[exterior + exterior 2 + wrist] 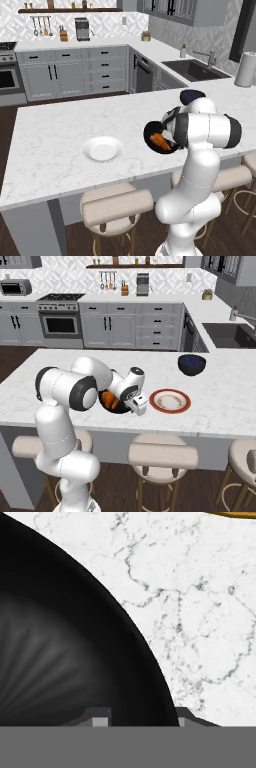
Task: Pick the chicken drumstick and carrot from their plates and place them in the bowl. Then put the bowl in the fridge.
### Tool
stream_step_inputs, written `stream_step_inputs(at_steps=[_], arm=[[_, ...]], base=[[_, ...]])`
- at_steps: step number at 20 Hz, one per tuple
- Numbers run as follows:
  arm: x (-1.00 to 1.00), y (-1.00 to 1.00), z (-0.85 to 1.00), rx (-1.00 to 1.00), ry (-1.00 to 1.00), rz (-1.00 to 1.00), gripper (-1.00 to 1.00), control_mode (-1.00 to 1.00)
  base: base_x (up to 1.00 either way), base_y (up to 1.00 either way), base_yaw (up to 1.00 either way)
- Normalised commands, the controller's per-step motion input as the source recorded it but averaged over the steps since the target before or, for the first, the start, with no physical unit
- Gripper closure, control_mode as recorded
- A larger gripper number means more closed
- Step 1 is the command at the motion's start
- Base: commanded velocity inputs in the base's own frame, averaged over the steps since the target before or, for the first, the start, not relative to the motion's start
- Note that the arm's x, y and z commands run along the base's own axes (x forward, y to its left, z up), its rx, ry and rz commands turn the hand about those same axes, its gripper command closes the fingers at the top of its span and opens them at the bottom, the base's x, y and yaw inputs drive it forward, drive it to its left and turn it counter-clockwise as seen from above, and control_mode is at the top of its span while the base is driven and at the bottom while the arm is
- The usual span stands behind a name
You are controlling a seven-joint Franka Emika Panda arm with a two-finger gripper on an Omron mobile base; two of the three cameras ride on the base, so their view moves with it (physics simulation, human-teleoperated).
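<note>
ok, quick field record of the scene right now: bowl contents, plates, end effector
bowl: black bowl on the marble island counter, holds the carrot and a golden-brown piece, likely the chicken drumstick
white plate: bare
red-rimmed plate: bare, beside the black bowl
blue bowl: further back on the counter
end effector: straddling the black bowl's rim, one fingertip inside, one outside; grip not confirmable
fridge step: not yet done
</note>
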Motion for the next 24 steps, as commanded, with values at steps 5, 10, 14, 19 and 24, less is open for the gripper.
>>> stream_step_inputs(at_steps=[5, 10, 14, 19, 24], arm=[[-0.32, 0.01, 0.46, 0.00, -0.11, 0.00, 1.00, -1.00], [-0.73, 0.00, 0.99, 0.00, -0.26, -0.02, 1.00, -1.00], [-0.87, 0.16, 1.00, 0.00, -0.14, -0.09, 1.00, -1.00], [-0.38, 0.68, 1.00, -0.02, 0.20, -0.01, 1.00, -1.00], [0.00, 0.56, 0.61, 0.00, 0.32, 0.02, 1.00, -1.00]], base=[[0.00, 0.00, 0.00], [0.00, 0.00, 0.00], [0.00, 0.00, 0.00], [0.00, 0.00, 0.00], [0.00, 0.00, 0.00]])
